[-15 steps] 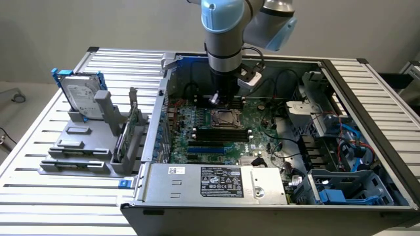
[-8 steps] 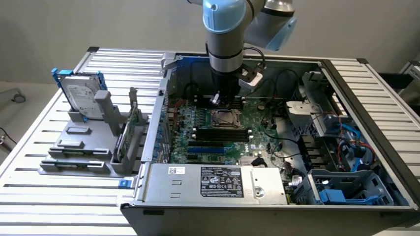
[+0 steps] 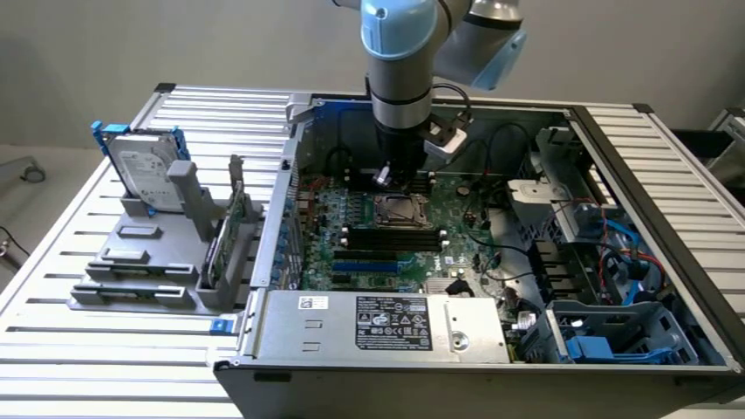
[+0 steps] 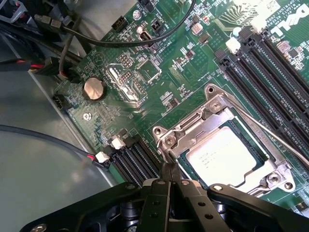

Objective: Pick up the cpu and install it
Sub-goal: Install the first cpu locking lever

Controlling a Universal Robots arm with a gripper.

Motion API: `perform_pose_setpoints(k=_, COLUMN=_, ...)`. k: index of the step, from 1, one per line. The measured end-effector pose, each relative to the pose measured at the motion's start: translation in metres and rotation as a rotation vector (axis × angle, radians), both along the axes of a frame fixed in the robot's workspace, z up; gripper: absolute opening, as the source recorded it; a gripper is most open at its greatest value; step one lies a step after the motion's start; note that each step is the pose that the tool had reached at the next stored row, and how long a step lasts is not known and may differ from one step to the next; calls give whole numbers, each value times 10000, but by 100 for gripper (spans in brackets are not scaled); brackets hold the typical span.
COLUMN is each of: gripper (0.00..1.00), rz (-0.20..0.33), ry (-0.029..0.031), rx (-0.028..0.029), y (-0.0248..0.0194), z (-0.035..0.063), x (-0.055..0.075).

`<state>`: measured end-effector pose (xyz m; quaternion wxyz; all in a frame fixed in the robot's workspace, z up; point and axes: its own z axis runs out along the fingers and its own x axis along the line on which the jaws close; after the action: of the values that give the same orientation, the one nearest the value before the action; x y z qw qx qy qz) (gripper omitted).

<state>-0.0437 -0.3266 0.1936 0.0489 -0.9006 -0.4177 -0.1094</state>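
1 cpu lies flat in the motherboard's socket, its pale silvery top facing up inside the metal frame, with faint print across it. In the exterior view the socket sits in the middle of the green motherboard, just above the black memory slots. The gripper hangs right at the socket's edge, its 2 black fingers pressed together and holding nothing, tips close to the frame's corner. A round coin battery shines on the board well apart from the socket. In the exterior view the gripper reaches down into the open computer case. A hard drive stands upright in a grey holder outside the case, at the exterior view's left
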Motion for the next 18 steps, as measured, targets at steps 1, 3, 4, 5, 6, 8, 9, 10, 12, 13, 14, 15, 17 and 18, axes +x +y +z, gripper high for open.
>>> perform_pose_setpoints(k=1, gripper=11, rz=0, ry=8, rx=9, y=0, z=2, x=0)
perform_pose_setpoints(k=3, gripper=11, rz=1, ry=31, rx=32, y=1, z=14, x=1)
perform_pose_setpoints(k=4, gripper=11, rz=1, ry=48, rx=42, y=2, z=26, x=1)
perform_pose_setpoints(k=5, gripper=11, rz=0, ry=69, rx=39, y=1, z=43, x=0)
perform_pose_setpoints(k=6, gripper=11, rz=1, ry=87, rx=40, y=-1, z=63, x=0)
perform_pose_setpoints(k=8, gripper=11, rz=1, ry=115, rx=38, y=-12, z=104, x=0)
perform_pose_setpoints(k=9, gripper=11, rz=1, ry=123, rx=40, y=-23, z=124, x=0)
perform_pose_setpoints(k=10, gripper=11, rz=1, ry=131, rx=40, y=-40, z=138, x=-2)
perform_pose_setpoints(k=12, gripper=11, rz=1, ry=138, rx=39, y=-90, z=158, x=-8)
perform_pose_setpoints(k=13, gripper=11, rz=0, ry=140, rx=38, y=-122, z=165, x=-12)
perform_pose_setpoints(k=14, gripper=11, rz=0, ry=145, rx=40, y=-156, z=172, x=-16)
perform_pose_setpoints(k=15, gripper=11, rz=0, ry=156, rx=39, y=-181, z=180, x=-21)
perform_pose_setpoints(k=17, gripper=11, rz=-2, ry=179, rx=44, y=-216, z=202, x=-33)
perform_pose_setpoints(k=18, gripper=11, rz=-3, ry=190, rx=49, y=-234, z=214, x=-41)
